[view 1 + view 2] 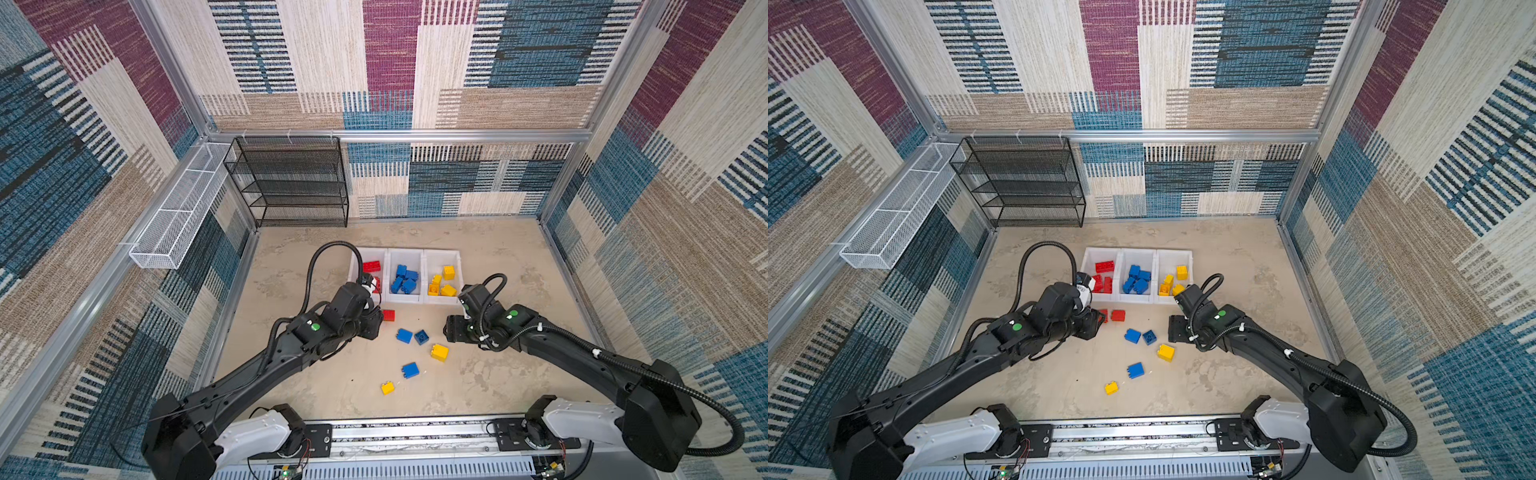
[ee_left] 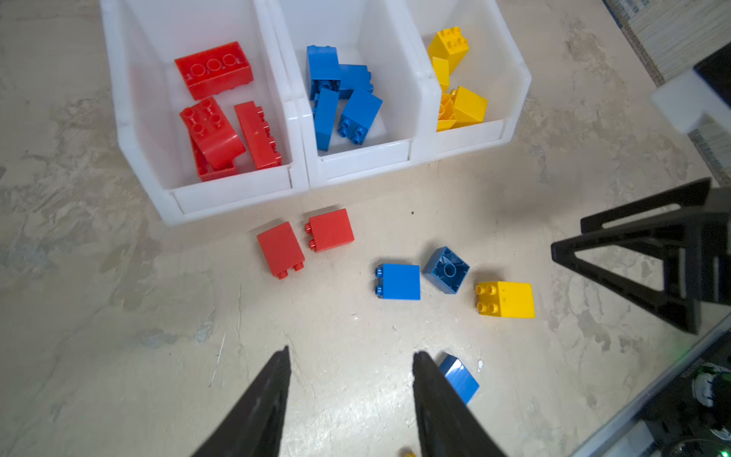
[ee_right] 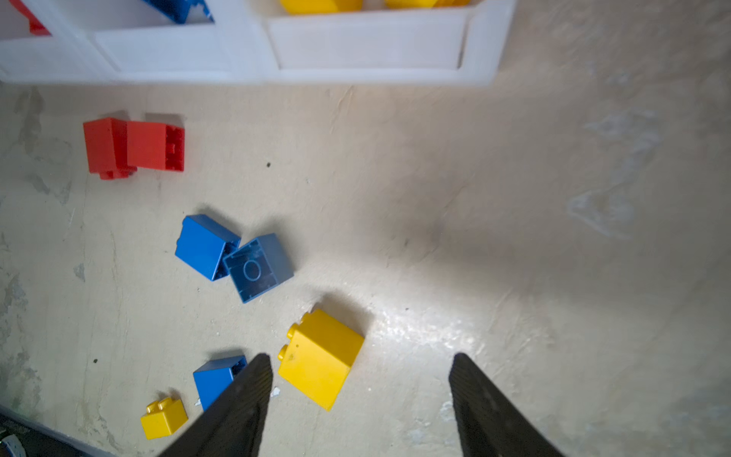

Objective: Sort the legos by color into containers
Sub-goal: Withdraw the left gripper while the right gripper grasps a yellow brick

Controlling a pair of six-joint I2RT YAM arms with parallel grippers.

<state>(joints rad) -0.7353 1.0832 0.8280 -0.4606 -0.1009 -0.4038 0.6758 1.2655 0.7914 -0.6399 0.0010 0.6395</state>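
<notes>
Three joined white containers stand mid-table. The left one (image 2: 233,194) holds several red legos, the middle one (image 2: 364,162) several blue, the right one (image 2: 470,136) several yellow. Loose on the table lie two red legos (image 2: 281,247) (image 2: 330,229), a blue one (image 2: 399,281), an upturned dark blue one (image 2: 446,270), a yellow one (image 3: 320,358), another blue one (image 1: 410,370) and a small yellow one (image 1: 387,387). My left gripper (image 2: 350,356) is open and empty, just short of the red pair. My right gripper (image 3: 360,358) is open, with the yellow lego close to one finger, untouched.
A black mesh shelf rack (image 1: 291,183) stands at the back left. A long white wire basket (image 1: 183,208) hangs on the left wall. Patterned walls close in three sides, and the arms' mounting rail (image 1: 415,432) runs along the front edge.
</notes>
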